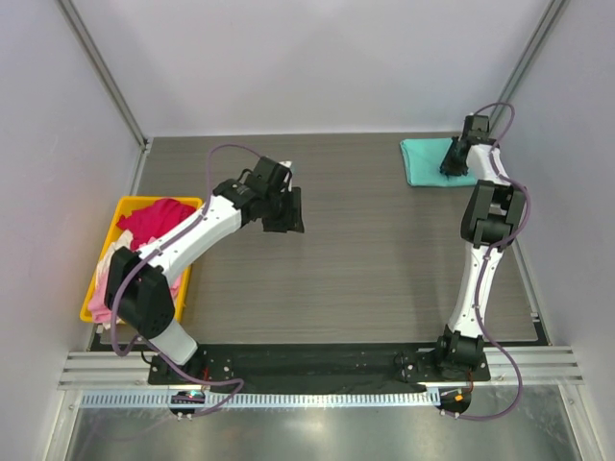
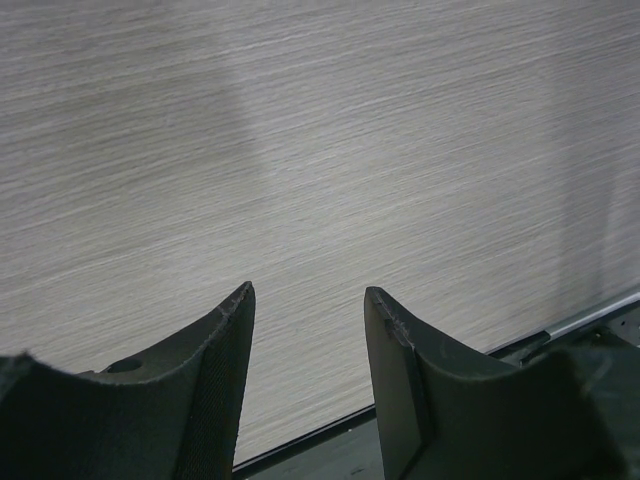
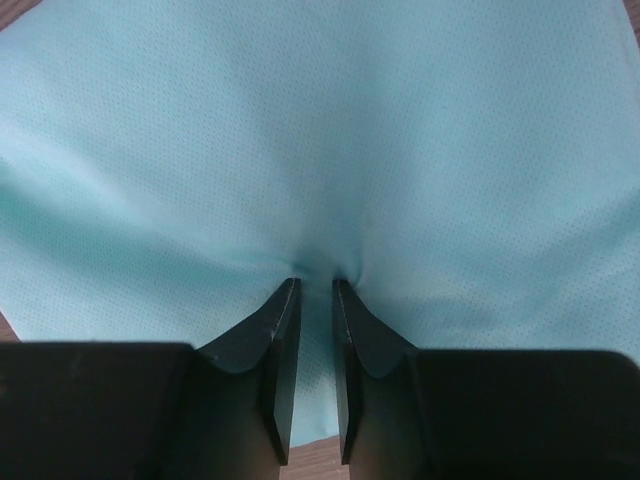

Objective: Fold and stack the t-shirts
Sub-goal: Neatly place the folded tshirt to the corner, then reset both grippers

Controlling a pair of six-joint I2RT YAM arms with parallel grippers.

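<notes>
here teal t-shirt (image 3: 320,150) pinched in right claw (image 3: 316,285)

bin (image 1: 159,200) left, folded t-shirt (image 1: 423,159) far right

teal t-shirt (image 1: 423,161): right edge behind right arm (image 1: 492,206) | pink t-shirt (image 1: 100,300): partly under left arm (image 1: 183,245)

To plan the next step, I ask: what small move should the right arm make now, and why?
Probably open the right gripper and let go: it pinches the teal t-shirt, which already lies folded flat on the table at its far right corner. The left gripper is open, holding nothing.
</notes>
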